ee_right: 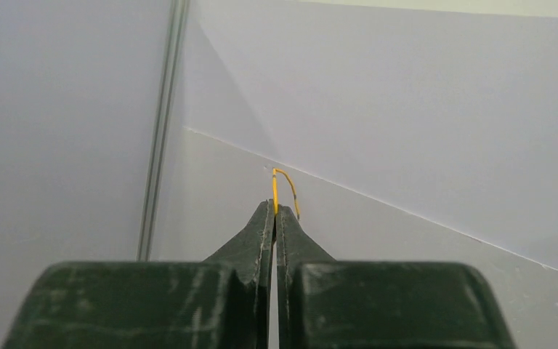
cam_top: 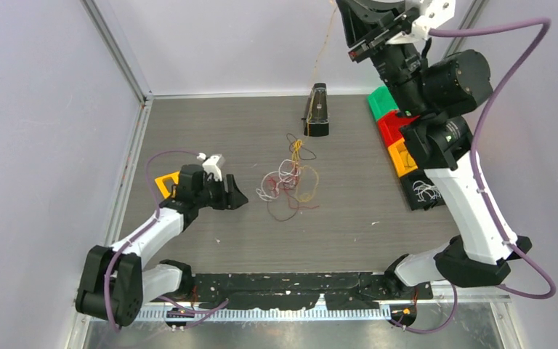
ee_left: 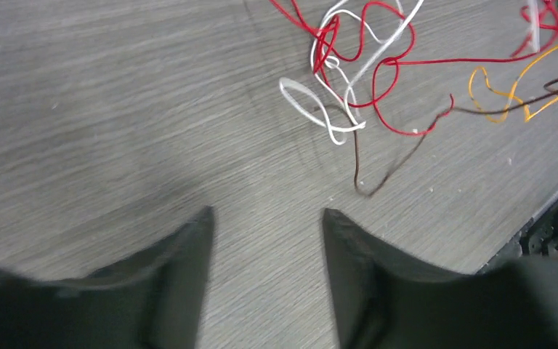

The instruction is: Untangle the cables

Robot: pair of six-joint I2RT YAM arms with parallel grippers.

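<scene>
The cables [cam_top: 288, 182] lie as a loose tangle of red, white, yellow and dark brown strands in the middle of the table. My left gripper [cam_top: 236, 198] sits low just left of them. In the left wrist view it [ee_left: 269, 215] is open over bare table, with the cables [ee_left: 363, 65] ahead and to the right, apart from the fingertips. My right gripper [ee_right: 274, 211] is raised high at the back and shut on a yellow cable [ee_right: 275, 187]. That thin strand [cam_top: 325, 43] hangs down towards the table's far edge.
A black block [cam_top: 317, 110] stands at the back centre. Green [cam_top: 381, 102], red [cam_top: 392, 127] and yellow [cam_top: 403, 156] bins line the right side, then a black bin [cam_top: 425, 193] holding white wires. An orange frame [cam_top: 166, 182] lies partly under my left arm.
</scene>
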